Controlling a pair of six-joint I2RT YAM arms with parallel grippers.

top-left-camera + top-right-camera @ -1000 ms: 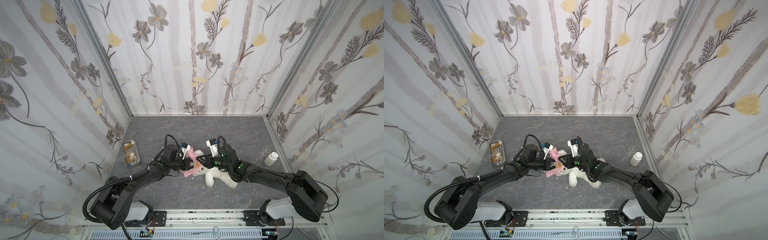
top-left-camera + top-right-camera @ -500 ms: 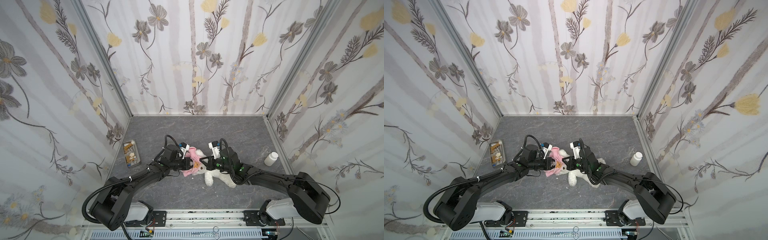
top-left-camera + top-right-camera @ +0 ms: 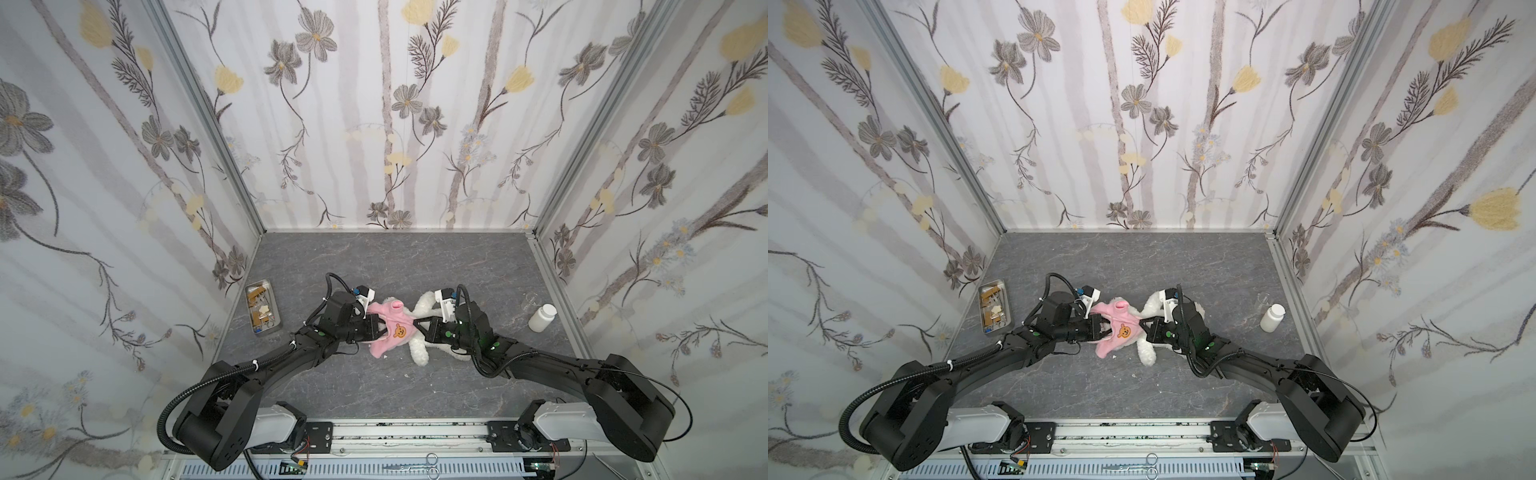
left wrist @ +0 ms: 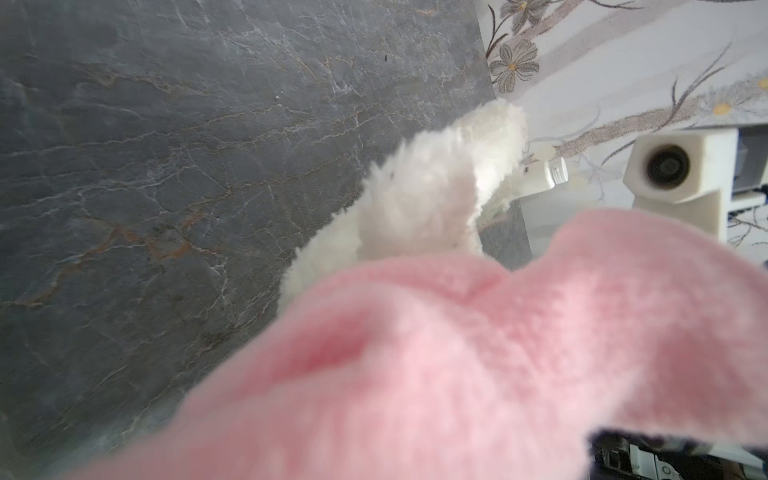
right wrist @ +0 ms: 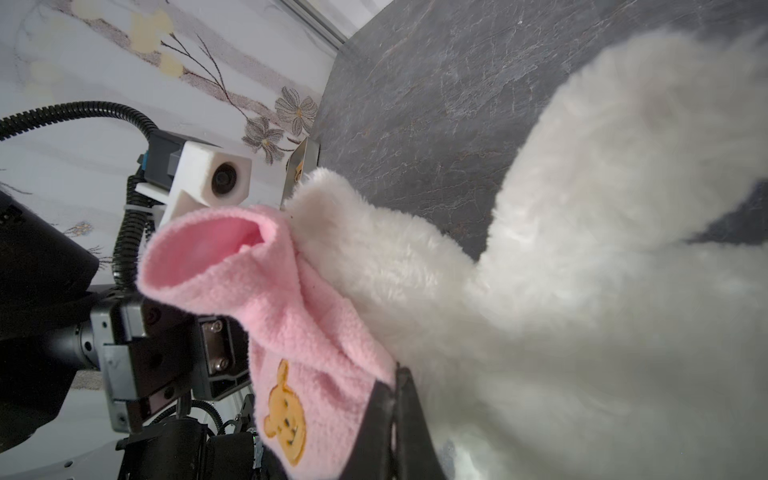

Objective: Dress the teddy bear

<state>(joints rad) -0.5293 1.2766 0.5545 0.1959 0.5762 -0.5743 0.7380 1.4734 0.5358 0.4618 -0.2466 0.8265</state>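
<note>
The bear [image 3: 419,351] lies on the surface [image 3: 374,257], half inside a hoodie [image 3: 395,318] that the left claw [image 3: 375,327] and right claw [image 3: 418,323] each pinch shut from opposite sides.

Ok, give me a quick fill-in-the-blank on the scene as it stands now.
The pink fleece hoodie bears an embroidered bear face coloured ____. The fluffy white teddy bear lies on the ____ stone-patterned table. The small white plastic bottle stands on the ____ arm's side.
Missing: orange; grey; right.
</note>
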